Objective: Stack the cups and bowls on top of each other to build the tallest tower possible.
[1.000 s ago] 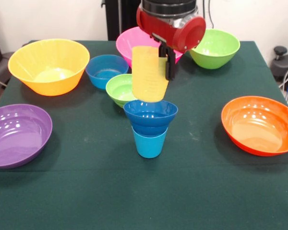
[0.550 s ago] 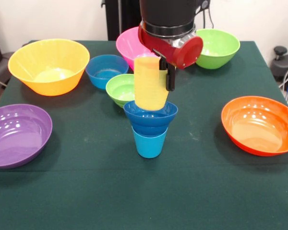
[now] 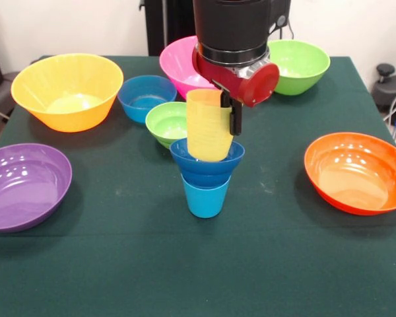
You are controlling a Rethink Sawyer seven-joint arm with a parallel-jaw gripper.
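Observation:
At the table's middle, a light blue cup (image 3: 205,197) stands upright with a small dark blue bowl (image 3: 208,160) resting on its rim. My gripper (image 3: 223,112) is shut on the rim of a translucent yellow cup (image 3: 208,125), whose base sits down inside the dark blue bowl. One black finger (image 3: 235,113) shows along the cup's right side; the other reaches inside the cup. A small lime green bowl (image 3: 166,121) and a light blue bowl (image 3: 146,97) sit just behind and to the left of the tower.
Larger bowls ring the table: yellow-orange (image 3: 67,90) at far left, purple (image 3: 23,185) at near left, pink (image 3: 183,61) and green (image 3: 295,65) at the back, orange (image 3: 358,171) at the right. The dark green cloth (image 3: 204,264) covers the table.
The arm has come down and the yellow cup has gone from tilted above the dark blue bowl to upright with its base inside the bowl.

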